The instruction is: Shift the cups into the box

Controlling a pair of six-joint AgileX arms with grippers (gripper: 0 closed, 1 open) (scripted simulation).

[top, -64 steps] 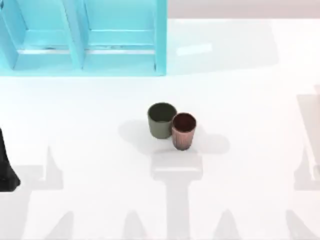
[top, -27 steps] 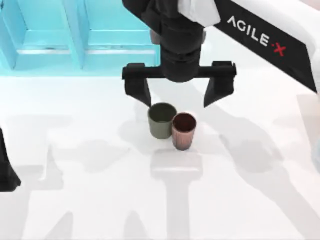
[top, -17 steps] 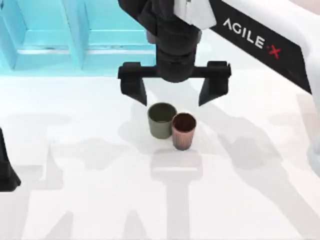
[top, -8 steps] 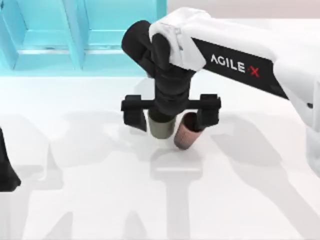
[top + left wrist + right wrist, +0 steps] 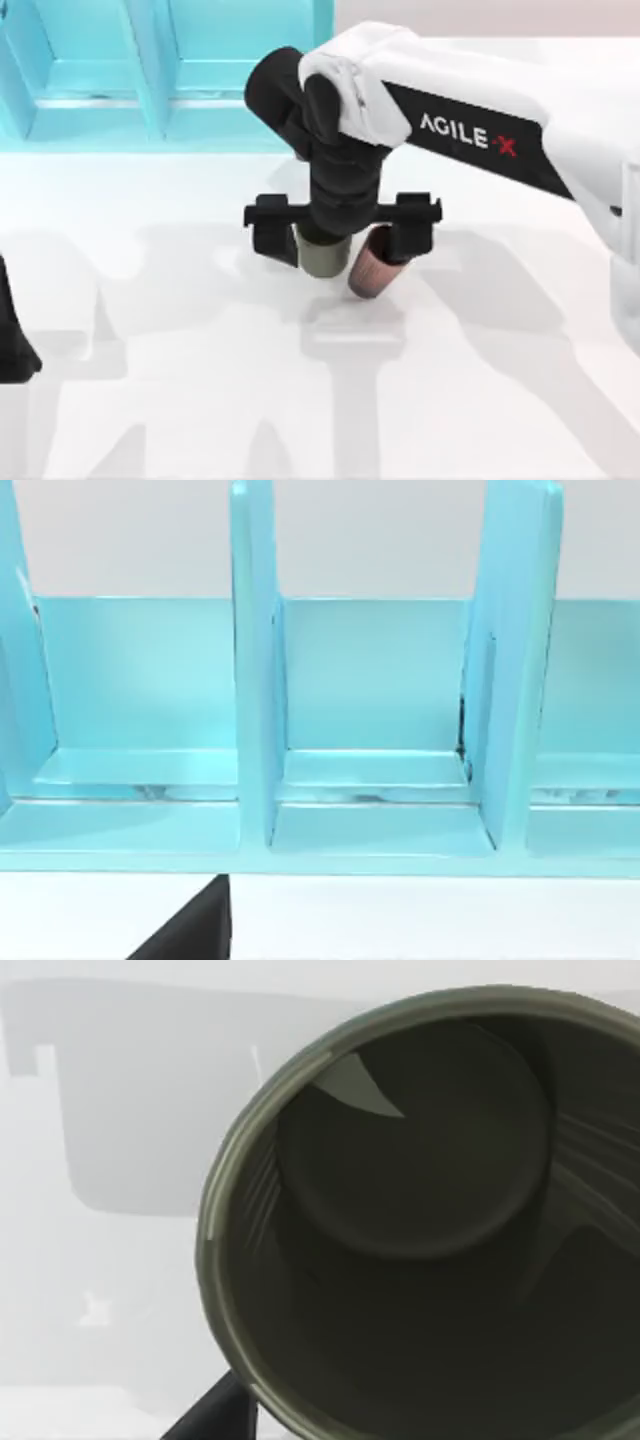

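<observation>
While its fingers spread wide, right hand (image 5: pixel 344 232) straddles olive-grey cup (image 5: pixel 322 259).

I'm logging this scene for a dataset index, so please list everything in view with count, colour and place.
Olive-grey cup: one, plain olive-grey, upright near the table's middle, under the right pincer; its dark inside faces the right wrist view.
Coppery cup: one, reddish-brown with a ribbed wall, right beside the olive-grey cup on its right, tilted.
Box: one, light blue, split by upright dividers, at the table's far left; the left wrist view looks into its compartments.
Table: one, white.
Right pincer: black, fingers spread wide, straddling both cups.
Left arm: black, parked at the table's left edge.
</observation>
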